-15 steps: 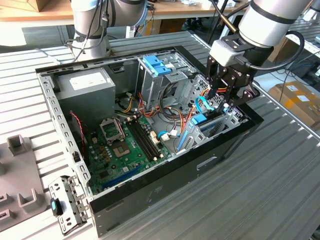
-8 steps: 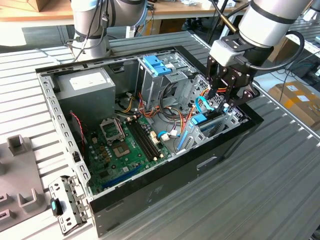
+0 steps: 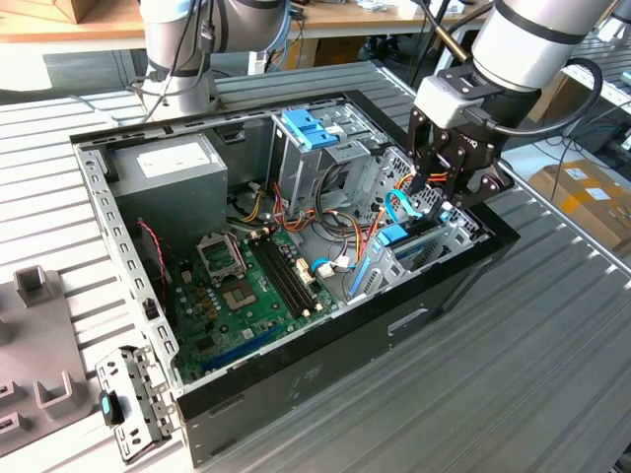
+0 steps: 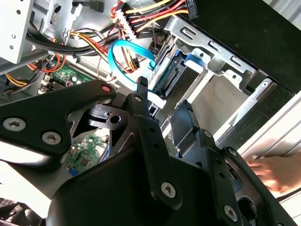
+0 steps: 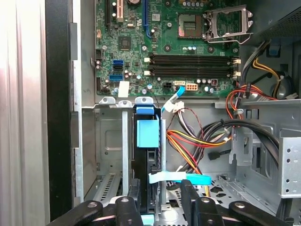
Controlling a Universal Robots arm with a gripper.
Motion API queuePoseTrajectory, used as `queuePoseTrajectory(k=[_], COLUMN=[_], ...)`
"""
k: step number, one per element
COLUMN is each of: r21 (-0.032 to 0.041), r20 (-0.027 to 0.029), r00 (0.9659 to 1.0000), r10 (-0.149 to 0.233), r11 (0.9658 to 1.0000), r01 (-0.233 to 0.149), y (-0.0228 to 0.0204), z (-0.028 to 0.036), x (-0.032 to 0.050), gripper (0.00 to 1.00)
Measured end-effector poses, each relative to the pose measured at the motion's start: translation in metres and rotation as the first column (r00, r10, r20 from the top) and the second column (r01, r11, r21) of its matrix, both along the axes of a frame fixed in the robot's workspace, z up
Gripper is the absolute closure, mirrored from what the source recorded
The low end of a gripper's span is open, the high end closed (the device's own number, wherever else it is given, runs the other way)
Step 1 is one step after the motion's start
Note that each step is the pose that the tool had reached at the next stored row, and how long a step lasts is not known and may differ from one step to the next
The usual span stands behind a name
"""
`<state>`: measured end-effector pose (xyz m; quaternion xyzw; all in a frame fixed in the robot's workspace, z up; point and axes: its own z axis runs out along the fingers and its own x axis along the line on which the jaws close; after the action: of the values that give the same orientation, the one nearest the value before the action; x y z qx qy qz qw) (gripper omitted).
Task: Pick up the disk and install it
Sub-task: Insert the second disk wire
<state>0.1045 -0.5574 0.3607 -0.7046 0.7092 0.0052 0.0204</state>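
Gripper (image 5: 157,200) fingers look part open at the disk (image 5: 149,141), upright in its bay at 6 o'clock from the motherboard (image 5: 164,42) in the first wrist view. Stiff, heavyish, shock-sensitive; I'd hold the blue carrier edges.

A robotics lab or workshop: an opened computer case (image 3: 296,256) lies on a ribbed metal tabletop (image 3: 552,355), with a second robot base (image 3: 182,59), wooden benches (image 3: 69,20) and cardboard boxes (image 3: 582,192) behind.

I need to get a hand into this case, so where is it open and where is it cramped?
Open: the drive cage slots between the case wall and the disk. Crowded: the bundle of cables on the disk's other side, and around the gripper above the cage.
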Motion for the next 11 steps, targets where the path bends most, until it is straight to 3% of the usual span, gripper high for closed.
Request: queuePoseTrajectory(k=[11], r21=[-0.0003], r20=[0.0000], r00=[1.0000], r10=[0.000], r11=[1.0000], r01=[0.000], y=[0.0006], z=[0.0027], x=[0.0030], gripper=[0.53])
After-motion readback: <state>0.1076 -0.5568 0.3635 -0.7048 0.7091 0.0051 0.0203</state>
